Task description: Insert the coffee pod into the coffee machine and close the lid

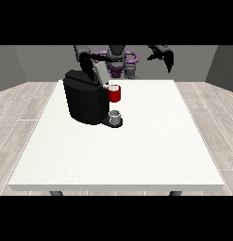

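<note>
the black box-shaped coffee machine (pixel 85 101) is seen on the white surface (pixel 137 150), a red thing at the machine (pixel 114 93) above a grey thing (pixel 115 116). the hand at the view's right (pixel 166 56) is raised with fingers spread; the other hand's state cannot be told.

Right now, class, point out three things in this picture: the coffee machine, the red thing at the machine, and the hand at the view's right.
coffee machine (pixel 85 101), front view, on its black body.
red thing at the machine (pixel 115 94), front view, on its front face.
hand at the view's right (pixel 166 55), front view, on the palm.
</note>
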Tool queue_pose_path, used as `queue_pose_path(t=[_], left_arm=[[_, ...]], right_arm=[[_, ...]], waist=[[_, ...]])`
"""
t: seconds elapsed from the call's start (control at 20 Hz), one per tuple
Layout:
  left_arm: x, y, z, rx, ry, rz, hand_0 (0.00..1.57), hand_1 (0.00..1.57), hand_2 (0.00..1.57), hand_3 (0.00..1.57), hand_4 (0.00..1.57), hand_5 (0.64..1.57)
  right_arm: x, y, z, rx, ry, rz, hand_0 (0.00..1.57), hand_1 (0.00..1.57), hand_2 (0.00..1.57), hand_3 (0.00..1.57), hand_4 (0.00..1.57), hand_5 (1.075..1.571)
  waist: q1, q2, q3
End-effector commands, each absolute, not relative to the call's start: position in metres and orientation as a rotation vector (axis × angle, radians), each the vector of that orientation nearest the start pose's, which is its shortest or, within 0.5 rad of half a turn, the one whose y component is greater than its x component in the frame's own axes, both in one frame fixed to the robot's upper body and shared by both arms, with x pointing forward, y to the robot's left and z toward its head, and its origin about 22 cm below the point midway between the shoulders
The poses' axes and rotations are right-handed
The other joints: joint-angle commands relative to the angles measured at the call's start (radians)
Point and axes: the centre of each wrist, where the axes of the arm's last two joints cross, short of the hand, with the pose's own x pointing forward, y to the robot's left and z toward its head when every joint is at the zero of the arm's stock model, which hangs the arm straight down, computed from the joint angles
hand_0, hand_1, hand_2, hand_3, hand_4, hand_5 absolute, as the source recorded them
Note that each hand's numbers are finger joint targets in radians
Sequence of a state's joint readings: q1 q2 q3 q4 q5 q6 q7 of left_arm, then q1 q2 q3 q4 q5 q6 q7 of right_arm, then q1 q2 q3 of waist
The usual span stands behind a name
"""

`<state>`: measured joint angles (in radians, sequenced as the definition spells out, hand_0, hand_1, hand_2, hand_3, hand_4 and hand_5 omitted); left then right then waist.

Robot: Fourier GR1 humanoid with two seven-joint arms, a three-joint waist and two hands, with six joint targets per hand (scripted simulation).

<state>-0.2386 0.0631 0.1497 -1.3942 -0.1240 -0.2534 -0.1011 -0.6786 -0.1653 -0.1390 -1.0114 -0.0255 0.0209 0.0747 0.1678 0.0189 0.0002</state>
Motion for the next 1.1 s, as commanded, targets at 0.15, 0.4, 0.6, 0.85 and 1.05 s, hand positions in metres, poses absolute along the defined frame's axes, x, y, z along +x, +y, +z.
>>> queue_pose_path(t=[0.15,0.4,0.6,0.85,1.05], left_arm=[[0.305,0.268,0.035,0.001,-1.688,-0.295,0.00,0.00,0.00,0.00,0.35,1.571],[0.298,0.252,0.024,-0.053,-1.685,-0.318,0.00,0.00,0.00,0.00,0.37,1.571],[0.297,0.262,0.021,-0.017,-1.689,-0.319,0.00,0.00,0.00,0.00,0.39,1.571],[0.299,0.248,0.024,-0.038,-1.683,-0.350,0.00,0.00,0.00,0.00,0.38,1.571],[0.311,0.236,0.033,-0.069,-1.735,-0.349,0.00,0.00,0.00,0.00,0.33,1.571]], right_arm=[[0.409,-0.208,0.103,-0.064,-1.635,0.253,0.00,0.00,0.00,0.00,0.20,1.571],[0.420,-0.191,0.138,-0.055,-1.685,0.304,0.00,0.00,0.00,0.00,0.04,1.571],[0.415,-0.179,0.130,-0.046,-1.690,0.353,0.00,0.00,0.00,0.00,0.00,1.571],[0.416,-0.171,0.144,-0.070,-1.734,0.377,0.00,0.00,0.00,0.00,0.00,1.571],[0.415,-0.147,0.174,-0.133,-1.775,0.445,0.00,0.00,0.00,0.00,0.08,1.571]], waist=[[-0.003,0.041,-0.0002],[0.048,0.057,-0.0004],[0.042,0.058,-0.0003],[0.081,0.075,-0.0002],[0.109,0.098,-0.0013]])
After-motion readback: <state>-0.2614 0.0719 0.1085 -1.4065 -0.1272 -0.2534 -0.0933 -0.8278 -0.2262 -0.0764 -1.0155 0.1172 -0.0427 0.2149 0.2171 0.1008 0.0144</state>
